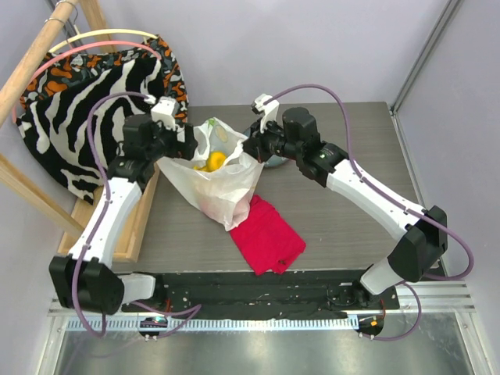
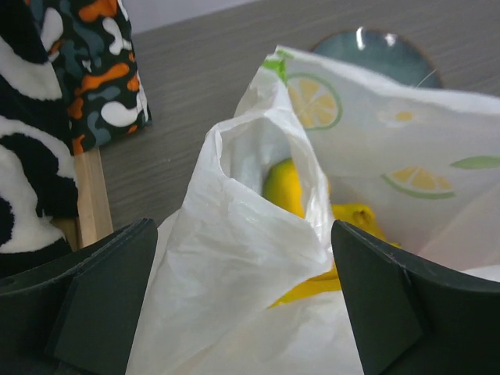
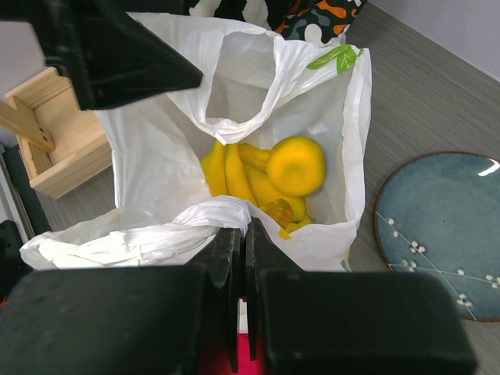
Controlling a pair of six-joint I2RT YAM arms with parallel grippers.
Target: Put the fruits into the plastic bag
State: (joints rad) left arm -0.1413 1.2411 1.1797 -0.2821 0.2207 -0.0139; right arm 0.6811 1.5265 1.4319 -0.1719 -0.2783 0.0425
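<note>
The plastic bag (image 1: 212, 183) stands open mid-table, white with citrus prints. Inside lie yellow bananas (image 3: 233, 176) and a small orange (image 3: 297, 164); they also show from above (image 1: 212, 162). No other fruit shows. My right gripper (image 3: 244, 231) is shut on the bag's near rim (image 3: 195, 219) and holds it up; from above it is at the bag's right side (image 1: 254, 151). My left gripper (image 2: 244, 312) is open wide, its fingers (image 2: 101, 305) on either side of the bag's left rim (image 2: 234, 234); from above it is at the bag's left side (image 1: 173, 150).
A red folded cloth (image 1: 266, 234) lies in front of the bag. A dark blue-green plate (image 3: 445, 234) sits just right of the bag. Zebra-striped fabric (image 1: 86, 101) hangs on a wooden rack (image 1: 23, 187) at the back left. A wooden box (image 3: 62, 148) is beside the bag.
</note>
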